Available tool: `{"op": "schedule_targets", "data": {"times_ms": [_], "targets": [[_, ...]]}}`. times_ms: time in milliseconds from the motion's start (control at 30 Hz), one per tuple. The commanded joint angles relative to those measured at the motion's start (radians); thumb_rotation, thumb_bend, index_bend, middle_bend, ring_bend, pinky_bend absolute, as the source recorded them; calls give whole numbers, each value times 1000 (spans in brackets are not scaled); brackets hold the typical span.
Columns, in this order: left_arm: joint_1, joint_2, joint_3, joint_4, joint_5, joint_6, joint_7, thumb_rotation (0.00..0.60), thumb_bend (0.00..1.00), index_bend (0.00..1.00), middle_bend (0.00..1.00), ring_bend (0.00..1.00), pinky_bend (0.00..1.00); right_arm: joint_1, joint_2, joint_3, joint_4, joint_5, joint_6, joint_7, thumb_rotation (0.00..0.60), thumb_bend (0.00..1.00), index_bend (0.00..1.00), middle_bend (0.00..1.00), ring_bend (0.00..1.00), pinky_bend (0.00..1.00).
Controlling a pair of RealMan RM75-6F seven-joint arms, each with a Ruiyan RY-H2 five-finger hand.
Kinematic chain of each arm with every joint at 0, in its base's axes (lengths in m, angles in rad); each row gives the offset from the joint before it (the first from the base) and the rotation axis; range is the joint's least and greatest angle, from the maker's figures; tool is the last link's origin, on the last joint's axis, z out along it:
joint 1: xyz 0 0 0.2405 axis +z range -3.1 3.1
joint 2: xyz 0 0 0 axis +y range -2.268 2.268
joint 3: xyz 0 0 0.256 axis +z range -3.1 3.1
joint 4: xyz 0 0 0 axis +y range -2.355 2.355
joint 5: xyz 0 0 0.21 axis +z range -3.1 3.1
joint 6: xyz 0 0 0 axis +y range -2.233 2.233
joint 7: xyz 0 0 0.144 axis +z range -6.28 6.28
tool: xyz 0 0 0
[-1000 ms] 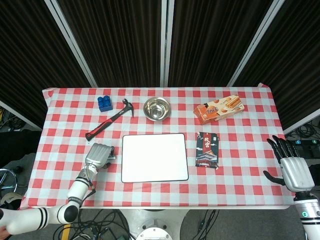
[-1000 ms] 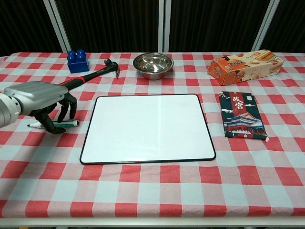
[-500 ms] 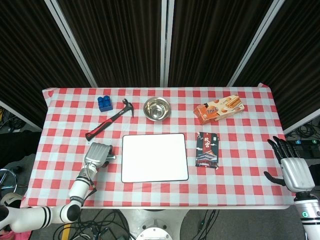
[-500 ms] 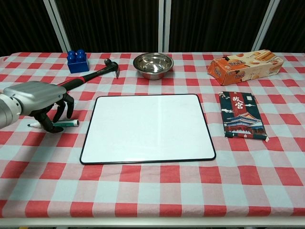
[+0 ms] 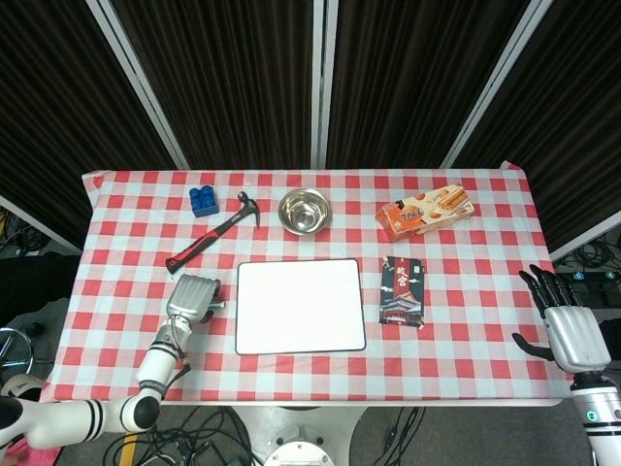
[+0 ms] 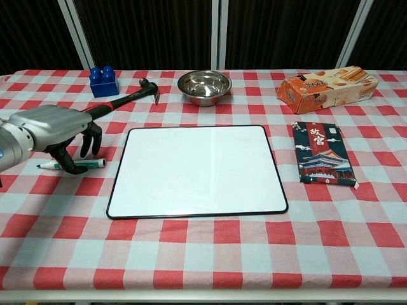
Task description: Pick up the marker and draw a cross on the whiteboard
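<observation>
Since the frame a second back, my left hand [image 6: 54, 127] had drifted only slightly, keeping its place over the marker [image 6: 71, 165] while everything else on the table [image 6: 203, 267] stayed put. That hand hung palm-down with its dark fingers [image 6: 70, 166] curled downward around the marker, the tips at or just above the pen; I could not tell whether they actually gripped it, since the marker lay flat on the checked cloth, its dark tip pointing away from the whiteboard [image 6: 197, 170]. In the head view the same left hand [image 5: 192, 299] sat just beside the whiteboard's [image 5: 300, 306] left edge, and the marker was hidden beneath it.

The whiteboard lay flat in the middle of the table, its surface unmarked. My right hand [image 5: 569, 328] hovered off the table's right edge, fingers spread apart and holding nothing.

Behind the whiteboard stood a metal bowl [image 6: 204, 86]. A hammer [image 6: 124, 101] with a red and black handle lay diagonally to its left, its handle end near my left hand, and a blue block [image 6: 103, 81] sat beyond it. A biscuit box [image 6: 327, 88] rested at the far right, with a dark packet [image 6: 322, 153] lying just right of the whiteboard.
</observation>
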State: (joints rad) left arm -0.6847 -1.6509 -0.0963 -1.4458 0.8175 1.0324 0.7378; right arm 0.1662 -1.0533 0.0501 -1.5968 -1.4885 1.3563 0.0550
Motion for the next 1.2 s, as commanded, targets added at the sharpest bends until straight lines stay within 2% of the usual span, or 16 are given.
{"op": "schedule_targets", "data": {"times_ms": [33,700,900,1100,1200], "targets": [[-3,-4,1,7,-12,-1,4,600,257,461,504,782,1000,0,1,0,0,1,-1,0,600,111,0,0,0,0],[-5,-6,16,8,-37,17,28,600,264,513,546,791,1000,2,-1,0,-1,3,-9,0,600,111,0,0,0,0],[-5,-1,22,11,-22,6,9,600,317,555,579,800,1000,2,-2,-1,-4,4,-10,-3,600,111,0,0,0,0],[9,41,15,3,90,1,-114,600,379,610,633,812,1000,-2,4,0,-9,3,-1,-6,600,111,0,3,0,0],[18,84,-22,-31,166,-47,-301,600,387,617,641,807,1000,-4,6,0,-11,3,0,-7,600,111,0,4,0,0]]}}
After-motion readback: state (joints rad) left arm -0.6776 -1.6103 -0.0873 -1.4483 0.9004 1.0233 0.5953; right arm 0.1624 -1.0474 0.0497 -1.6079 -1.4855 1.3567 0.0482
